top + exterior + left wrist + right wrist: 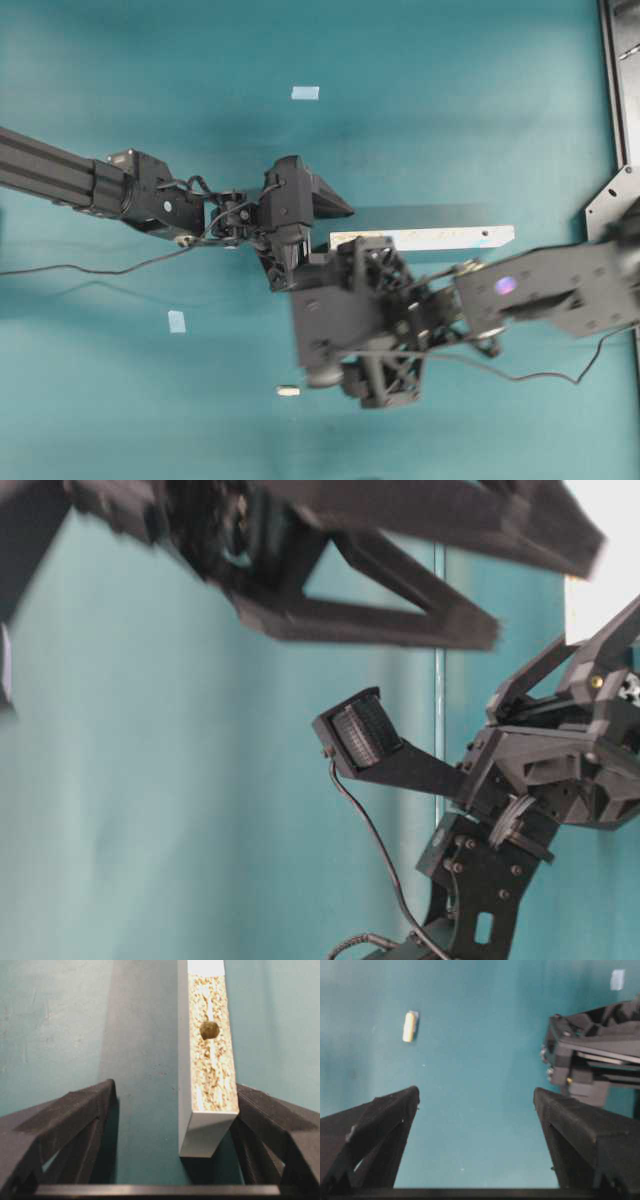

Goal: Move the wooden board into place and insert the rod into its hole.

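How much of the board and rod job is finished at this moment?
Nothing looks finished. The left gripper is open, with the wooden board end between its fingers, not yet gripped. The right gripper is open and empty; the rod lies loose on the table. Left: grip and place the board, pick the rod, insert it into the hole.

Surface: teal table (120, 400), matte, with faint scuffs visible in the left wrist view.
Wooden board: wooden board (440, 238) lies flat just right of centre, long axis running from 9 to 3 o'clock, its left end partly covered by the right arm.
Board end: speckled brown with a dark hole (209, 1030).
Rod: rod (288, 391) lies on its side at about 6 o'clock, well apart from the board.
Tape: one pale-blue tape square (305, 93) at 12 o'clock, another pale-blue square (177, 321) at about 8 o'clock.
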